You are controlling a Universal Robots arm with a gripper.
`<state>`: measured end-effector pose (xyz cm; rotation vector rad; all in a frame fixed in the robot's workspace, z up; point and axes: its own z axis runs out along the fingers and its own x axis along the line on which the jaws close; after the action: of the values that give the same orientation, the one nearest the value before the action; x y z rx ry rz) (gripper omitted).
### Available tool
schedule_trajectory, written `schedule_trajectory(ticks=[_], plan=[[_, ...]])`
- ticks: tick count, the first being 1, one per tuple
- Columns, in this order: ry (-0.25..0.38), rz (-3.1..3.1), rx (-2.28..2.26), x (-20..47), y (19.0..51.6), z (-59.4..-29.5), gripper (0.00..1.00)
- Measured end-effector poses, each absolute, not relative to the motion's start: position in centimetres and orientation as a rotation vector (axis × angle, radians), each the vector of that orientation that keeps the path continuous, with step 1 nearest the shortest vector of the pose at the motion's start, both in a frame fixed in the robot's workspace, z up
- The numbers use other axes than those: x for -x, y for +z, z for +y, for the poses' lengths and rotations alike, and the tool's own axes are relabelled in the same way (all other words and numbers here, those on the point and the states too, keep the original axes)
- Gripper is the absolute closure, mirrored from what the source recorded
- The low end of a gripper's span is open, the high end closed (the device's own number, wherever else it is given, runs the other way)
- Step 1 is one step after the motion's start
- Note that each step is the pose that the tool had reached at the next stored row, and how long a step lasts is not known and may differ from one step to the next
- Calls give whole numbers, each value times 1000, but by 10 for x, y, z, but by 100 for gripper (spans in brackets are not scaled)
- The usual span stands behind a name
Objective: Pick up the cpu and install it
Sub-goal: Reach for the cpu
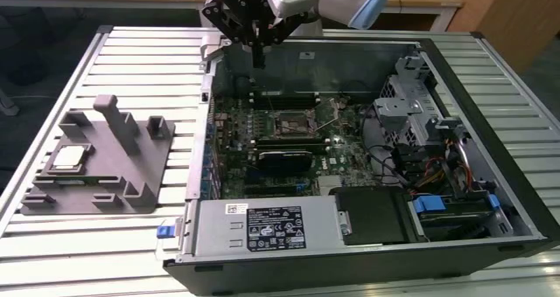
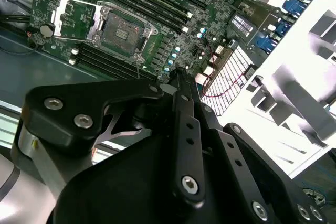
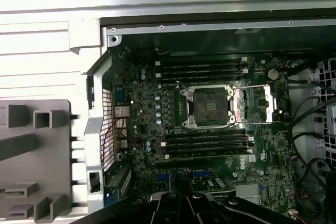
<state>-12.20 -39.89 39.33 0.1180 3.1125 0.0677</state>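
Claw (image 1: 258, 64) pinched shut on nothing, hanging over the green board in the open computer case (image 1: 350, 64). Chip (image 1: 70, 158) flat on the grey stand (image 1: 131, 172) at the exterior view's left, well apart from the claw. Socket (image 3: 210, 107) open on the green board (image 3: 262, 182).
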Motion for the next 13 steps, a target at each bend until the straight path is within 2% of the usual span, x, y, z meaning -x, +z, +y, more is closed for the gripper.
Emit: schedule_trajectory(ticks=[13], plan=[[68, 3112, -119, 130, 392, -396, 89]])
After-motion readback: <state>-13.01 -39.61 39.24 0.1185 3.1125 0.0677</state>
